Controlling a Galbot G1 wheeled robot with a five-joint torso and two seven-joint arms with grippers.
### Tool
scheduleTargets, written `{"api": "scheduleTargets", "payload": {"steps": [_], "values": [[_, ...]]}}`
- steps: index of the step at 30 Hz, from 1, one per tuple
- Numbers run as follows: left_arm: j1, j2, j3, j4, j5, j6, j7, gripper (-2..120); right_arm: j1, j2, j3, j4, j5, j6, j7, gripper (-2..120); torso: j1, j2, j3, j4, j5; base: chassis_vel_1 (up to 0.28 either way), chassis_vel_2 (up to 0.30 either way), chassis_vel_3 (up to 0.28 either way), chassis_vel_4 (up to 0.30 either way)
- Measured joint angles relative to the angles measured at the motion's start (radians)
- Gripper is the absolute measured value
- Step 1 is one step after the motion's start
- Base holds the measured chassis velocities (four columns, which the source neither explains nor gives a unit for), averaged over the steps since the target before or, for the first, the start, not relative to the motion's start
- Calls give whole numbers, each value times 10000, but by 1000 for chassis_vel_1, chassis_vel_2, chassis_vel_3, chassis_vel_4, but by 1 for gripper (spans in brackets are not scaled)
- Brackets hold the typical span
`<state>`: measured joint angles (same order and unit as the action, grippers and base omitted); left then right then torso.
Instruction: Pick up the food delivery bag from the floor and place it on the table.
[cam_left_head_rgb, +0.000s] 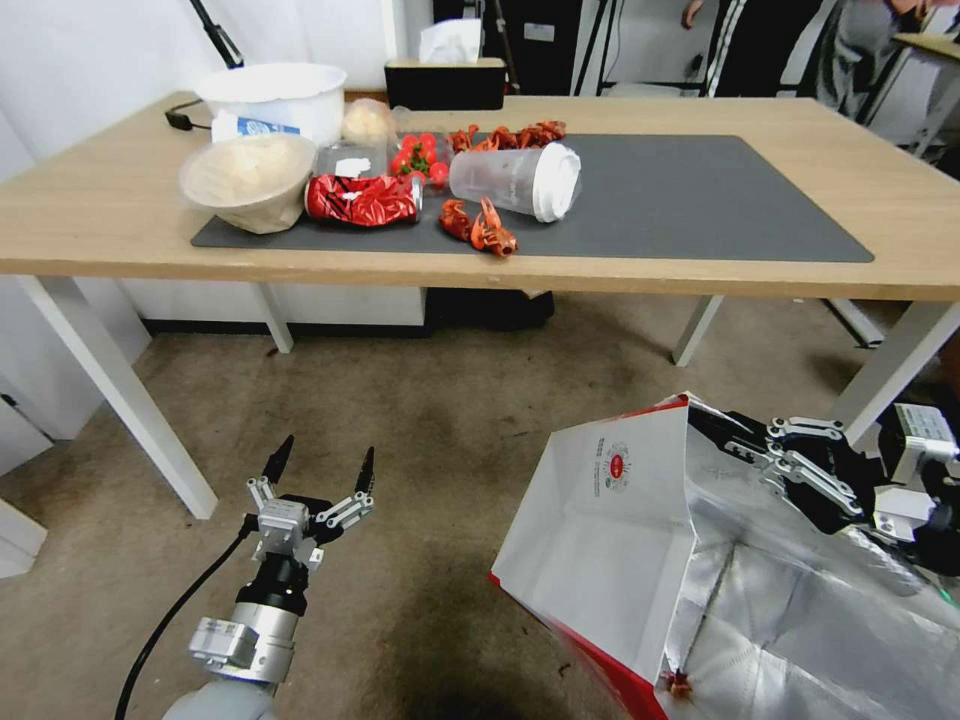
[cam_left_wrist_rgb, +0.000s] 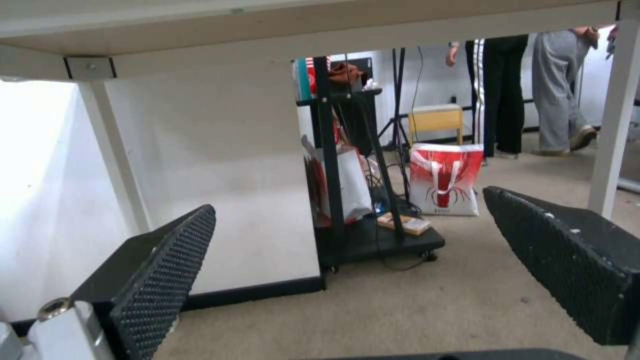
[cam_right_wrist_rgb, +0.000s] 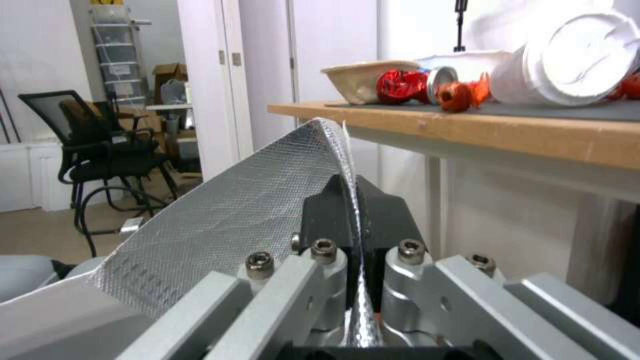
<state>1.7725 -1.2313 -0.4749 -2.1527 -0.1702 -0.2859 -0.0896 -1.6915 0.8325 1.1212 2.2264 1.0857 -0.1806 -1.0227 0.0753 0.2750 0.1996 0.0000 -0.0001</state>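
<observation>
While the right gripper (cam_left_head_rgb: 722, 425) pinches the rim of the bag (cam_left_head_rgb: 610, 520), its fingers (cam_right_wrist_rgb: 333, 210) closed flat on the silver foil lining, the bag hangs tilted in front of the table (cam_left_head_rgb: 100, 215), its mouth gaping toward the robot. Whether its lower red corner touches the floor (cam_left_head_rgb: 420, 420) is hard to tell from the head view — it appears to sit at or just above the carpet. The white face with the small round red logo (cam_left_head_rgb: 617, 466) is turned toward the head camera.

The left gripper (cam_left_head_rgb: 320, 472) hovers low over the stained carpet, well apart from the bag, its two black fingers (cam_left_wrist_rgb: 167, 280) spread wide and holding nothing.

On the table, the dark mat (cam_left_head_rgb: 690, 200) carries clutter at its left end — a tipped cup (cam_left_head_rgb: 515, 180) with a white lid, a crushed red can (cam_left_head_rgb: 362, 199), a beige bowl (cam_left_head_rgb: 248, 180), red crayfish shells (cam_left_head_rgb: 480, 228) and a white tub (cam_left_head_rgb: 272, 97) behind. The right stretch of the mat is bare.
</observation>
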Motion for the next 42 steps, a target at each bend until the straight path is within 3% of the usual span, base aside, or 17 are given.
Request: {"api": "scheduleTargets", "payload": {"steps": [42], "values": [[243,-101,-2,-273,226,80,-66,100,-239,323,-86,333,-92,49,-129,0,516,1639,1124,0,1,0,0,0,0]]}}
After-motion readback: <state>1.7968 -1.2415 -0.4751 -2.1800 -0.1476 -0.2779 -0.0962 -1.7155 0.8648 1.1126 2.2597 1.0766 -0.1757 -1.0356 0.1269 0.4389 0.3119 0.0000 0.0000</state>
